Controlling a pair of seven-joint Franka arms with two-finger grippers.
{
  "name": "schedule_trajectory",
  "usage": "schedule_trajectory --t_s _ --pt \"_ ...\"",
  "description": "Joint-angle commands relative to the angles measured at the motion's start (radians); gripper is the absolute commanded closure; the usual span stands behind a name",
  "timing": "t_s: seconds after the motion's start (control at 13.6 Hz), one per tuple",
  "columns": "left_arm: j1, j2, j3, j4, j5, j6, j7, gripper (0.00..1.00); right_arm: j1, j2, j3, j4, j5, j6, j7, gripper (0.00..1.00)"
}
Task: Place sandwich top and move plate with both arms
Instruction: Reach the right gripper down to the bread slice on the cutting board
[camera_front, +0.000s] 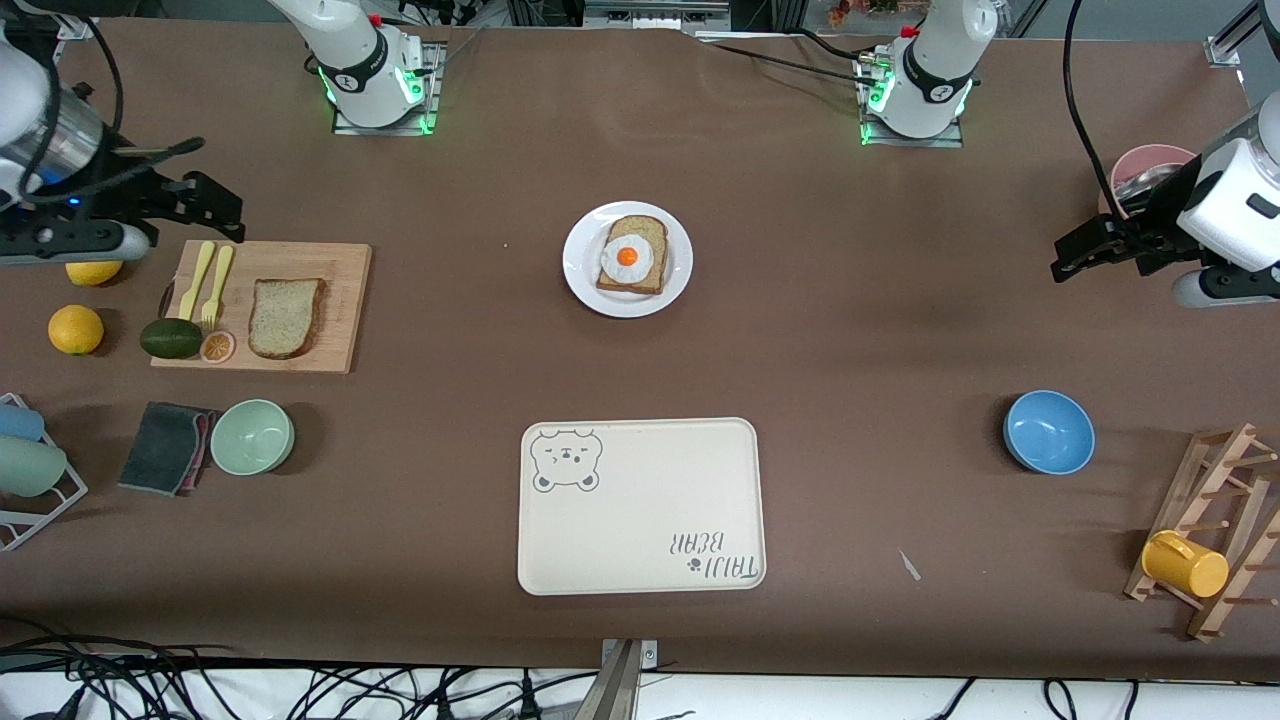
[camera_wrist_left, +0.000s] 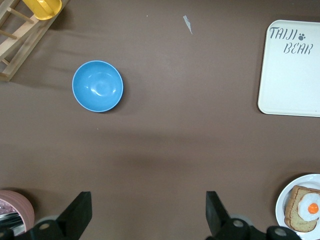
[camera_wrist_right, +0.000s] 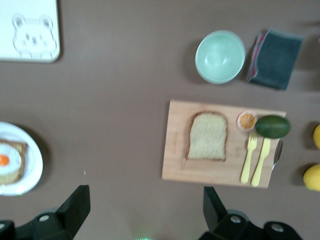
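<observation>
The sandwich top (camera_front: 285, 318) (camera_wrist_right: 207, 136), a speckled brown bread slice, lies flat on a wooden cutting board (camera_front: 340, 300) toward the right arm's end of the table. The white plate (camera_front: 580, 275) (camera_wrist_left: 281, 205) (camera_wrist_right: 32, 165) sits mid-table and carries a toast slice with a fried egg (camera_front: 628, 256). My right gripper (camera_front: 215, 210) (camera_wrist_right: 146, 195) hangs open and empty over the table beside the board. Toward the left arm's end, my left gripper (camera_front: 1075, 255) (camera_wrist_left: 148, 200) hangs open and empty over bare table.
A cream bear-print tray (camera_front: 640, 505) lies nearer the front camera than the plate. The board also holds an avocado (camera_front: 171, 338), a citrus slice and yellow cutlery (camera_front: 210, 280). Around it are a green bowl (camera_front: 252, 436), a dark cloth (camera_front: 165, 446), a blue bowl (camera_front: 1049, 431), a pink bowl (camera_front: 1150, 165), a mug rack (camera_front: 1215, 530) and lemons (camera_front: 76, 329).
</observation>
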Motion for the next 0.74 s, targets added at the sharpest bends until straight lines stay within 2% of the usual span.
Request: schedule_trajectory --t_s 0.0,0.15,0.29,0.52,0.66 --pt "-0.001 0.012 0.002 0.028 -0.015 -0.007 0.005 0.00 0.030 0.038 0.001 -0.030 -0.013 -0.020 0.013 0.00" --pt "-0.001 0.012 0.002 0.028 -0.015 -0.007 0.005 0.00 0.029 0.075 -0.001 -0.071 -0.033 0.018 0.013 0.00" --pt "-0.001 0.012 0.002 0.028 -0.015 -0.007 0.004 0.00 0.029 0.069 -0.002 -0.197 -0.100 0.154 0.013 0.00" --pt "-0.001 0.012 0.002 0.028 -0.017 -0.007 0.005 0.00 0.026 0.066 -0.024 -0.367 -0.146 0.355 0.103 0.01" --pt "-0.001 0.012 0.002 0.028 -0.017 -0.007 0.005 0.00 0.028 0.072 -0.024 -0.490 -0.245 0.534 0.211 0.01"
